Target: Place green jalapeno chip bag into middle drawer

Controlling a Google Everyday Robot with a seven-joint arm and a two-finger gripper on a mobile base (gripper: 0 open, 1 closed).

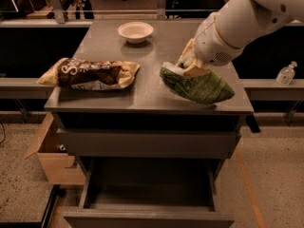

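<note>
Fingers [192, 69] of the gripper [188, 66] are shut tight on the top edge of the green jalapeno chip bag [202, 87]. The gripper is over the right side of the gray cabinet top [147, 91], at the end of a big white arm [242, 23] that comes in from the top right. The bag hangs tilted near the front right corner, and whether its low edge touches the top cannot be told. The middle drawer [149, 189] is pulled open at the bottom, dark inside, right under a shut gray drawer front [147, 144]. A brown chip bag [90, 73] lies on the left side of the top, well apart from the green one. A pale bowl [136, 31] sits near the back. A cardboard box [52, 156] stands on the floor to the left. A small clear bottle [286, 73] stands on a ledge to the right.
</note>
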